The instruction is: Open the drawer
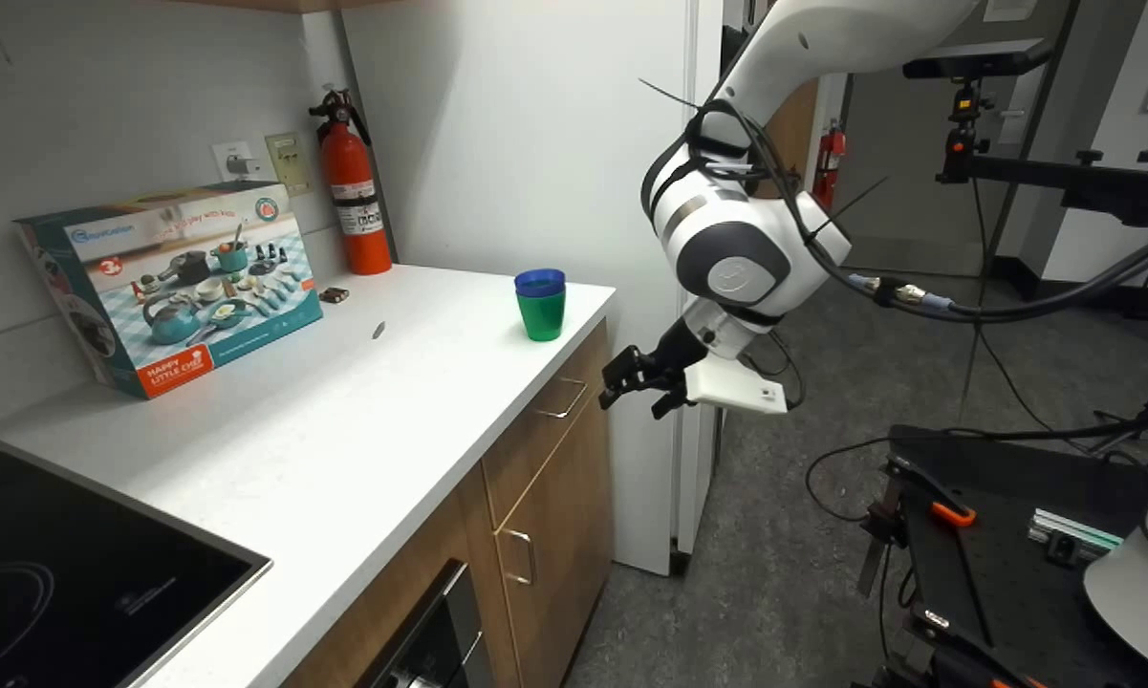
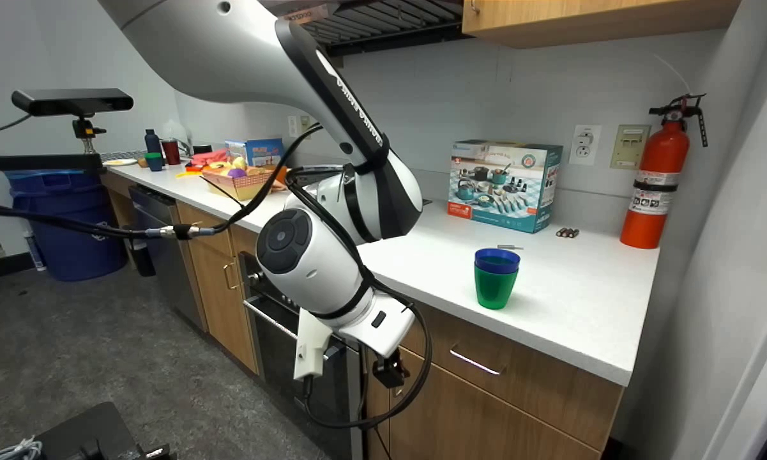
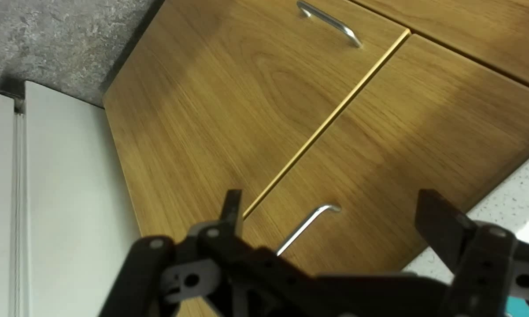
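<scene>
The drawer has a medium-brown wood front and sits shut under the white counter. It also shows in another exterior view and in the wrist view. Its metal bar handle shows in both exterior views. In the wrist view the handle lies between my fingers, its near end hidden behind the gripper body. My gripper is open and empty, held in front of the drawer and apart from the handle. In the wrist view my gripper's fingers are spread wide.
Below the drawer is a cabinet door with its own handle. A white panel stands beside the cabinet's end. On the counter are stacked blue and green cups, a toy box and a fire extinguisher.
</scene>
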### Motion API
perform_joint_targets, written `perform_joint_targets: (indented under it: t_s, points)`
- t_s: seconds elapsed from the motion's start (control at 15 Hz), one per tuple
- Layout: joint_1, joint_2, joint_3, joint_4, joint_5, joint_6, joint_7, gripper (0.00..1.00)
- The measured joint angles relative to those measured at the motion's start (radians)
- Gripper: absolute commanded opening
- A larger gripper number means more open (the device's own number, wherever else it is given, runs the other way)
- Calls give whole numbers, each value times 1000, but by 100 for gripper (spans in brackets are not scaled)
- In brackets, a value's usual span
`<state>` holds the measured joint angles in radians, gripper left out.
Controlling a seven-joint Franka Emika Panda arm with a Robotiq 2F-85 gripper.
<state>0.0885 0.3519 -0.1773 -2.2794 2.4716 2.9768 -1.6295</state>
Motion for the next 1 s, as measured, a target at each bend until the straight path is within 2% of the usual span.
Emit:
perform_joint_targets:
  t_s: [0.2, 0.6, 1.0]
  points:
    - [2, 0, -34, 4, 37, -31, -3, 100]
    - [33, 3, -159, 15, 34, -87, 2, 100]
    - [50, 15, -172, 15, 34, -87, 2, 100]
